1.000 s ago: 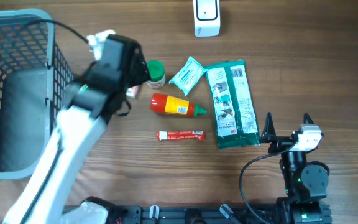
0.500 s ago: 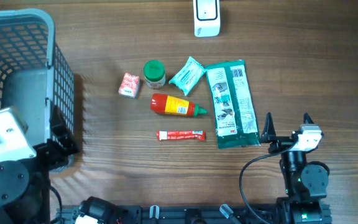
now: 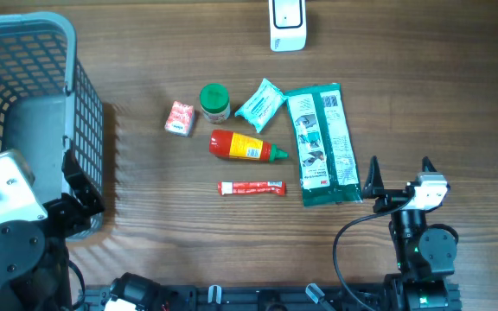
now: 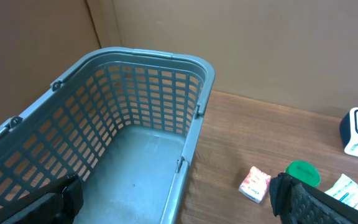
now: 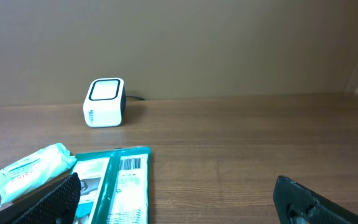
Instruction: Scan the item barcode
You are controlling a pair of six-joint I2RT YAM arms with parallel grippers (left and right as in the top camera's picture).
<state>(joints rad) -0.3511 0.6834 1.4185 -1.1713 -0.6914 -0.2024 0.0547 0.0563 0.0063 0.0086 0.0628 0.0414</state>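
Several items lie mid-table: a large green package (image 3: pixel 322 144), a red sauce bottle (image 3: pixel 247 147), a red tube (image 3: pixel 251 187), a teal packet (image 3: pixel 260 104), a green-lidded jar (image 3: pixel 215 102) and a small pink box (image 3: pixel 179 117). The white scanner (image 3: pixel 288 24) stands at the far edge. My right gripper (image 3: pixel 400 171) rests open just right of the green package, whose barcode (image 5: pixel 131 163) shows in the right wrist view. My left gripper (image 4: pixel 176 202) is open and empty at the near left, high above the basket's right wall. Neither gripper holds anything.
A grey-blue mesh basket (image 3: pixel 85 104) fills the left side, and its inside (image 4: pixel 129 168) shows nothing in it. A black cable (image 3: pixel 344 238) loops by the right arm's base. Bare wood lies right of the green package.
My left arm has swung from above the jar and pink box back to the near-left corner beside the basket. The right arm and all items stayed put.
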